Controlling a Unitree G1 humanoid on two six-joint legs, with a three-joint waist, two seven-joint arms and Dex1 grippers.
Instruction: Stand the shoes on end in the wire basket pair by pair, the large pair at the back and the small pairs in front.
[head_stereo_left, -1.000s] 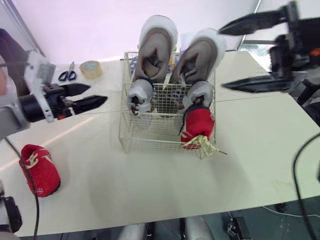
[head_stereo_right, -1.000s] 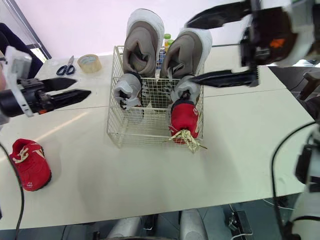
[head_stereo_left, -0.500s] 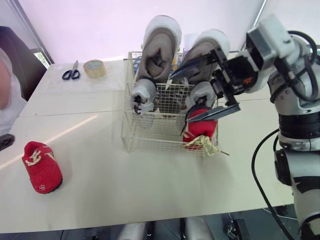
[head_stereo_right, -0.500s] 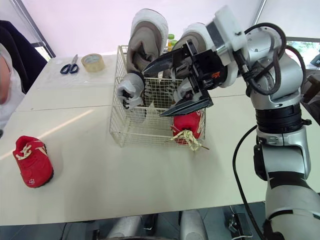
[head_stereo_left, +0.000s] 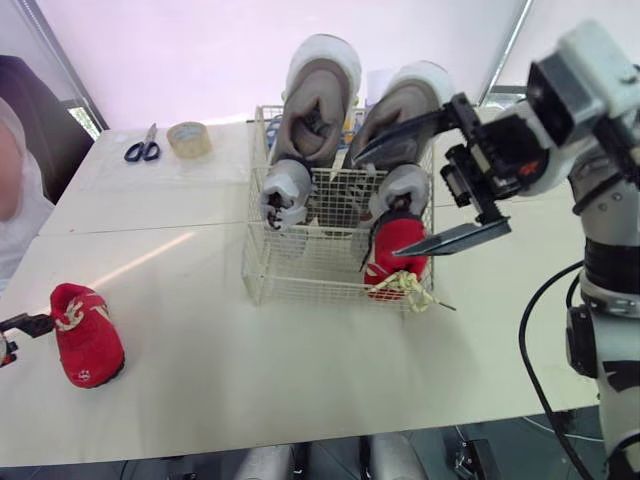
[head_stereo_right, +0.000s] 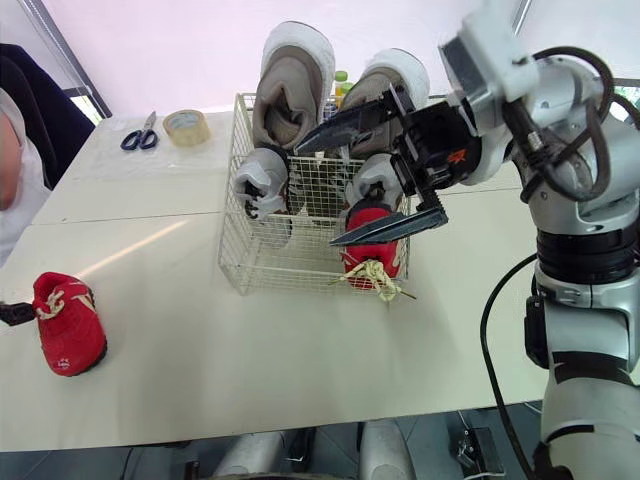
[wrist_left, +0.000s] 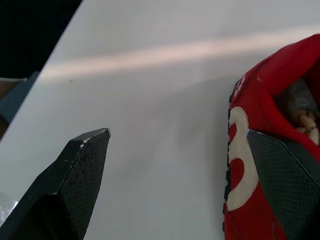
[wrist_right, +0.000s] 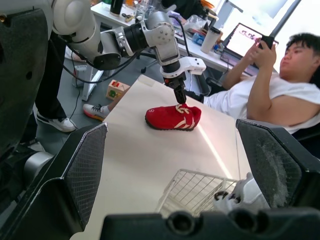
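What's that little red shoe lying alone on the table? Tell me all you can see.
The red shoe is small, with a soft-looking red upper, cream laces, a white mark on its side and a dark sole edge. It sits sole-down on the white table, apart from the wire basket. The open left gripper reaches it, one finger by its side.

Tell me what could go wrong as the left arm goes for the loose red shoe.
The left fingers are open, one over the collar of the loose red shoe, so a pinch there may slip. The right fingers hang open by the wire basket, where laces of the stowed red shoe poke through and could snag them.
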